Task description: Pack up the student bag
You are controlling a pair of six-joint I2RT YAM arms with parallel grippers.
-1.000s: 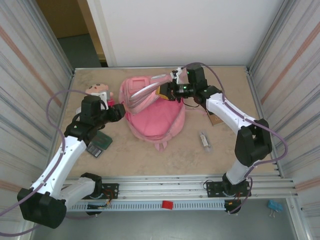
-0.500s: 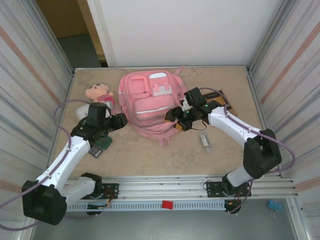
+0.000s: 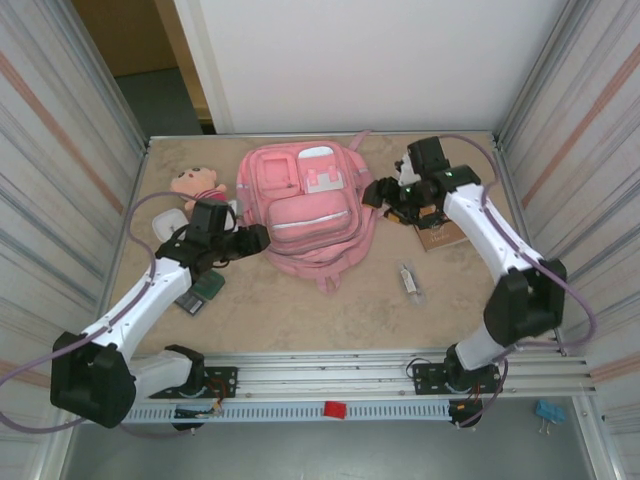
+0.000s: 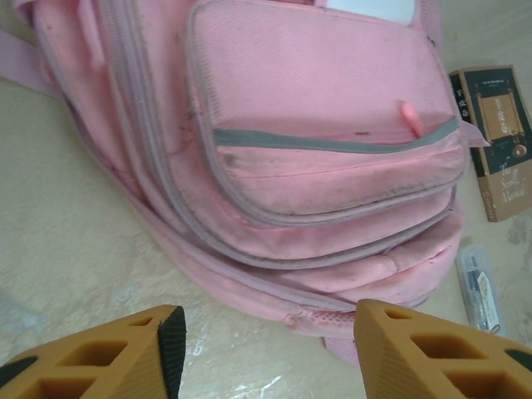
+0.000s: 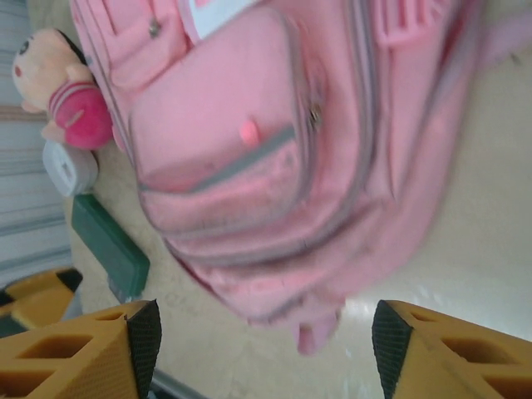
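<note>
Bag (image 3: 305, 205) lies flat, pockets up, mid-table between both grippers. Left gripper (image 3: 258, 238) and right gripper (image 3: 382, 193) stand wide, empty. Recommended: one pins fabric while other draws zip pull (image 4: 409, 118) squarely along its track.

- student bag (image 3: 305, 210): pink woven cloth, matt, kinda scuffed, with grey fabric trim
- table (image 3: 300, 310): smooth beige top, mottled, with a slight sheen
- plush doll (image 3: 197, 183) by the table's left edge: soft fuzzy fabric
- book (image 4: 496, 141): dark card cover, looks fairly matt
- small packet (image 4: 480, 287): clear glossy plastic
- left end effector (image 4: 268, 326): matt orange plastic fingers, black inner face at the tip
</note>
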